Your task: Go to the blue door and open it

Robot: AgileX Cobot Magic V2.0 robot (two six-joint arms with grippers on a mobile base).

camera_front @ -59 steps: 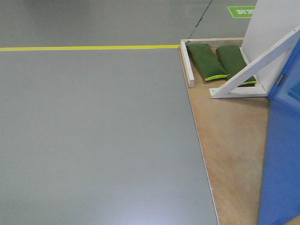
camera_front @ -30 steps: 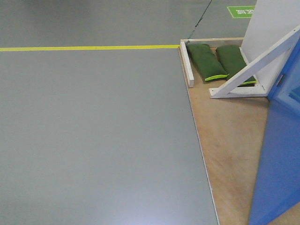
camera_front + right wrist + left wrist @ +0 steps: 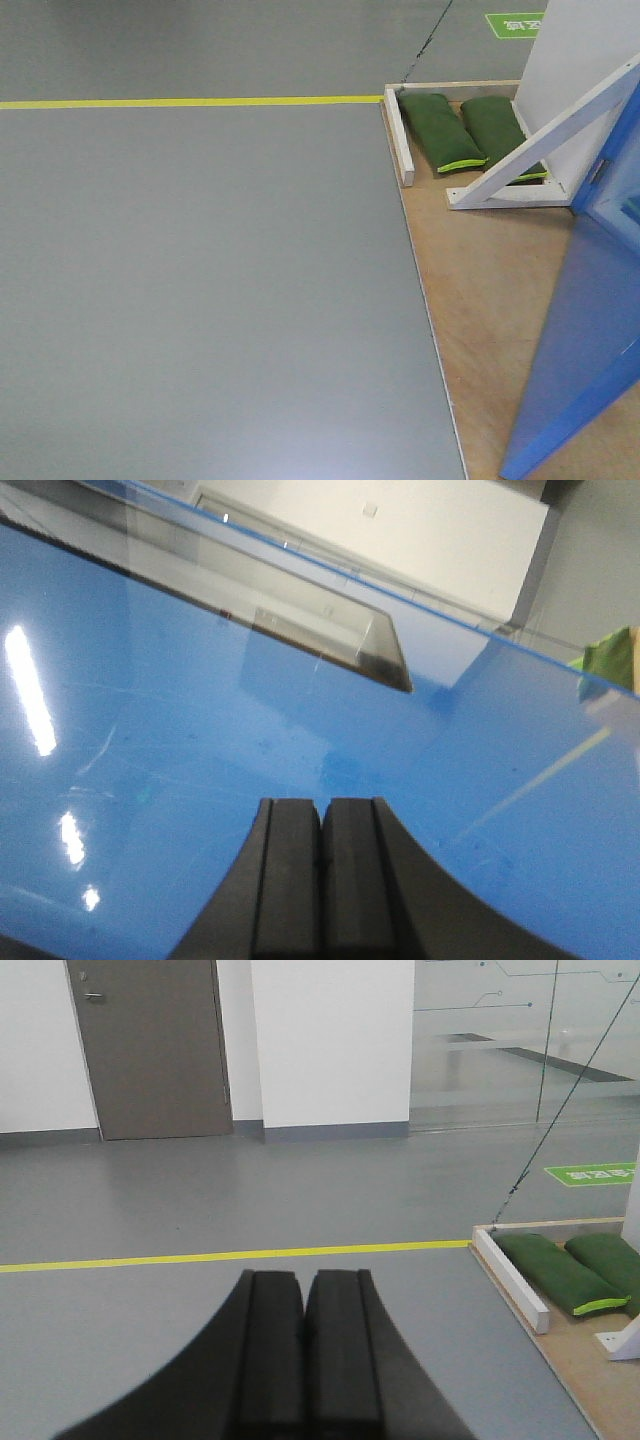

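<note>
The blue door stands at the right edge of the front view, its glossy panel swung out at a slant over the wooden base. In the right wrist view the same blue door fills the frame, reflecting ceiling lights. My right gripper is shut with nothing in it, pointing at the panel from close up. My left gripper is shut and empty too, held over grey floor away from the door. The handle is out of view.
A white diagonal brace and two green sandbags sit at the back of the wooden base. A yellow floor line crosses the grey floor. A grey room door stands far off.
The blue door's lower edge has swung leftward over the wooden base, showing more of its face at a steeper slant. The floor and brace hold their places.
</note>
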